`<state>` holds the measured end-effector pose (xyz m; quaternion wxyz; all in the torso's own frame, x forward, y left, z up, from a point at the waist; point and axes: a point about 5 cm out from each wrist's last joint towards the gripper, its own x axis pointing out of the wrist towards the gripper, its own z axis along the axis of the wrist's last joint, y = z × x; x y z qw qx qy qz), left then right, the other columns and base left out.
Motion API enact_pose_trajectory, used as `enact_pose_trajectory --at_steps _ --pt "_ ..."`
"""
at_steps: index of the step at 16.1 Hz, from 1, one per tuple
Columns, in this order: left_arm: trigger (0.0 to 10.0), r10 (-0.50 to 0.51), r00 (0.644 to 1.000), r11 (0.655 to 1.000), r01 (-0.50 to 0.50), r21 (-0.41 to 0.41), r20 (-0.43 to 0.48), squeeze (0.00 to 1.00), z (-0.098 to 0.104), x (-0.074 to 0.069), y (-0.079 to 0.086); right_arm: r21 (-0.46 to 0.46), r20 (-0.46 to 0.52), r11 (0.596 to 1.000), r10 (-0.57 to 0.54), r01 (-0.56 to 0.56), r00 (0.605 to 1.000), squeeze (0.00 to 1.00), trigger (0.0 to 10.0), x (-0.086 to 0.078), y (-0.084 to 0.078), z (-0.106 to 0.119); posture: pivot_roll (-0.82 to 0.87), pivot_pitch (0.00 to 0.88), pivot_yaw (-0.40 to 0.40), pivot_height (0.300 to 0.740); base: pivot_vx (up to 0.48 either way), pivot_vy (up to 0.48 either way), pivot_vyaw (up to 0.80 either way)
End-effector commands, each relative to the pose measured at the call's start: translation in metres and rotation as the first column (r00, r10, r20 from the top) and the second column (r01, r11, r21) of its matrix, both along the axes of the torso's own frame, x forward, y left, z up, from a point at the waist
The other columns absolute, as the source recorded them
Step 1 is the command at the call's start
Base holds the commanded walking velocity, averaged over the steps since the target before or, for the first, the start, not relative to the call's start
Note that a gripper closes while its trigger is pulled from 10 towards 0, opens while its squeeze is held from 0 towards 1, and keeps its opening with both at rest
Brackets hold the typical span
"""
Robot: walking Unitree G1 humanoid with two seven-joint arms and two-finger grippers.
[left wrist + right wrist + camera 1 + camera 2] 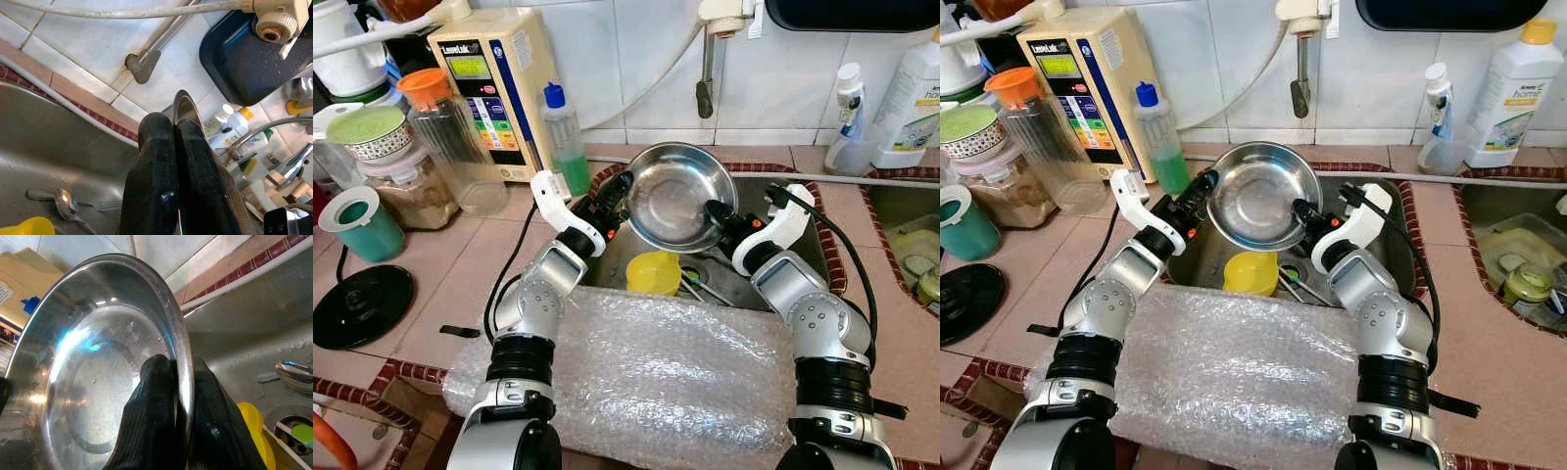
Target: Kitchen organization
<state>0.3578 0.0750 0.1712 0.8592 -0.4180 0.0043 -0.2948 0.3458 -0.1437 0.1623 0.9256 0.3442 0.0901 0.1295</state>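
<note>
Looking down from the head views, both arms reach forward over a sheet of bubble wrap (656, 377) spread on the tiled tabletop (431, 284) in front of the sink (803, 230). A steel bowl (669, 196) is held tilted above the sink, its hollow facing the robot. The left gripper (613, 196) pinches the bowl's left rim and the right gripper (717, 217) pinches its lower right rim. Below the bowl, a yellow cup (653, 273) sits in the sink basin beside some cutlery (700, 287). To the left on the tabletop stand a green dish-soap bottle (565, 137) with a blue cap, a beige water filter unit (494, 88), a clear jar with an orange lid (450, 137), a teal cup (364, 223) and a black round lid (357, 305). White bottles (911, 98) stand at the right by the wall. In the left wrist view, the left gripper's two black fingers (156, 181) are pressed nearly together with the bowl's thin rim (188, 110) clamped between them; a spoon (66, 205) and a fork (105, 205) lie on the sink floor beyond. In the right wrist view, the right gripper's fingers (156, 416) straddle the bowl's rim, one inside the hollow and one outside, closed tight on it, with the yellow cup and the sink drain (293, 431) nearby.
</note>
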Motion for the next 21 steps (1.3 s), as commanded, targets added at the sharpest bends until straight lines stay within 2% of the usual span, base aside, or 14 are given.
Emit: enact_pose_trajectory --at_steps 1,4,5,6,7,12,15,20,21 --pt "0.0 -0.020 0.999 1.000 0.020 -0.004 0.037 0.00 0.009 -0.002 -0.004 0.003 -0.033 0.999 0.044 -0.044 0.998 0.00 0.0 0.001 0.011 -0.004 -0.14 0.000 0.136 0.740 0.000 0.000 0.00" --pt "0.0 -0.026 0.999 1.000 0.026 -0.002 0.035 0.00 0.008 -0.002 -0.004 0.010 -0.045 1.000 -0.002 0.003 0.999 0.00 0.0 0.004 0.005 -0.003 -0.14 0.000 0.136 0.740 0.000 0.000 0.00" --pt "0.0 -0.026 0.999 1.000 0.026 0.008 0.030 0.82 0.006 -0.002 -0.004 0.016 -0.046 1.000 -0.020 0.021 0.999 0.00 0.0 0.005 0.003 -0.003 -0.14 0.000 0.137 0.740 0.000 0.000 0.00" --pt "3.7 -0.036 0.999 0.999 0.035 0.033 0.028 1.00 0.005 -0.003 -0.005 0.019 -0.047 0.999 -0.030 0.031 0.998 0.00 0.0 0.005 0.002 -0.003 -0.14 0.000 0.138 0.740 0.000 0.000 0.00" --pt "9.8 -0.035 0.999 0.999 0.034 0.042 0.030 1.00 0.005 -0.003 -0.006 0.019 -0.048 0.999 -0.032 0.033 0.998 0.00 0.0 0.005 0.002 -0.003 -0.14 0.000 0.138 0.740 0.000 0.000 0.00" --pt "10.0 -0.035 0.999 0.996 0.033 0.084 0.029 1.00 0.001 -0.004 -0.007 0.000 -0.048 0.996 -0.094 0.094 0.994 0.00 0.0 0.009 -0.002 0.002 -0.14 0.000 0.142 0.740 0.000 0.000 0.00" --pt "10.0 -0.026 0.999 0.986 0.022 0.165 0.019 1.00 -0.009 -0.007 -0.004 -0.044 -0.035 0.982 -0.184 0.182 0.982 0.00 0.0 0.013 -0.009 0.008 -0.14 0.000 0.147 0.740 0.000 0.000 0.00" --pt "10.0 -0.034 0.999 0.963 0.035 0.268 -0.007 1.00 -0.025 -0.018 -0.001 -0.061 -0.108 0.954 -0.299 0.294 0.948 0.00 0.0 0.018 -0.022 -0.005 -0.12 0.000 0.154 0.740 0.000 0.000 0.00" --pt "10.0 -0.032 0.999 0.954 0.035 0.296 -0.016 1.00 -0.030 -0.020 0.000 -0.078 -0.111 0.938 -0.343 0.336 0.933 0.00 0.0 0.020 -0.028 -0.007 -0.12 0.000 0.159 0.740 0.000 0.000 0.00"
